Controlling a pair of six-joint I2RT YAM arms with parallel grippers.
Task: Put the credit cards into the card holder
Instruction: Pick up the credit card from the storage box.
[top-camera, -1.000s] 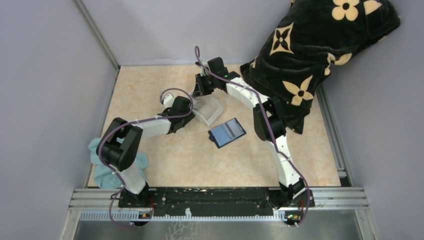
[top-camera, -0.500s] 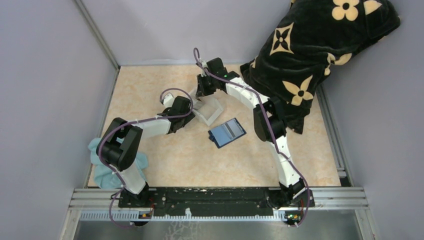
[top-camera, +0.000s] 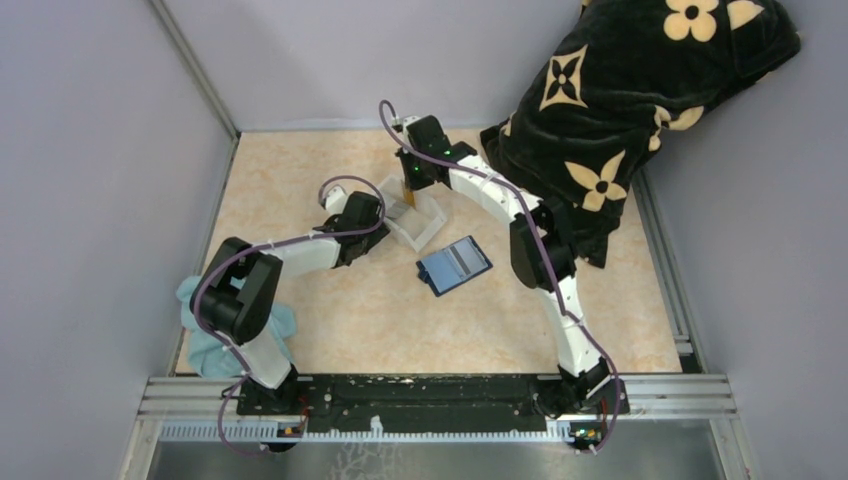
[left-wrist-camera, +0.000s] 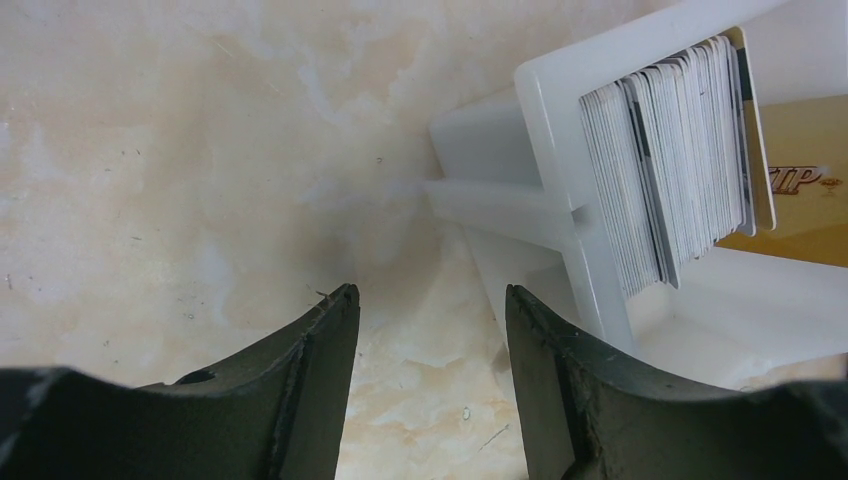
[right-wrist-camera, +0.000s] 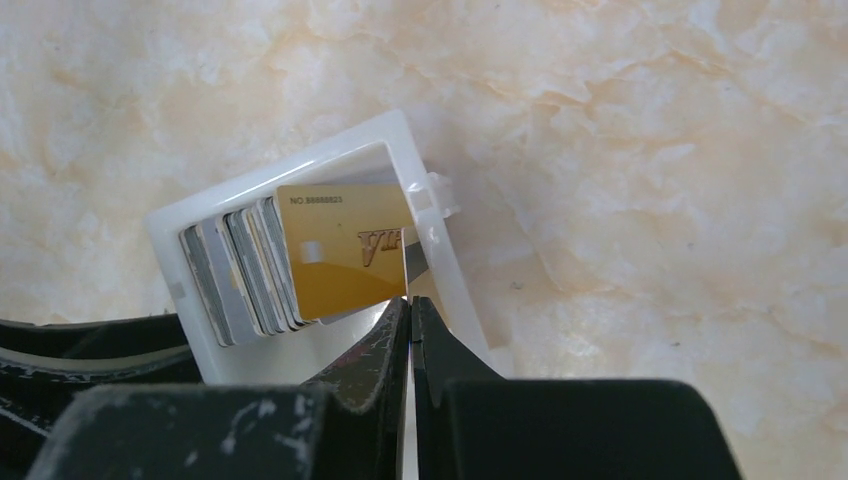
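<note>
From the right wrist, the right gripper (right-wrist-camera: 410, 305) pinches tight on a corner of a gold card (right-wrist-camera: 345, 250) above the white tray (right-wrist-camera: 300, 160), which holds upright grey credit cards (right-wrist-camera: 240, 280). Only overhead shows the card holder (top-camera: 454, 265), open on the table (top-camera: 350, 330) beside the tray. The left gripper (left-wrist-camera: 430, 305) gapes empty nearby.

right fingers (right-wrist-camera: 370, 350) pinching gold card (right-wrist-camera: 340, 250) corner | grey cards (right-wrist-camera: 240, 270) stacked upright in white tray (right-wrist-camera: 300, 150) | tray on marbled tabletop (right-wrist-camera: 650, 150)

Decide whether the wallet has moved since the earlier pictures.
No. The wallet lies open at the same spot and angle, judged against the front rail.
</note>
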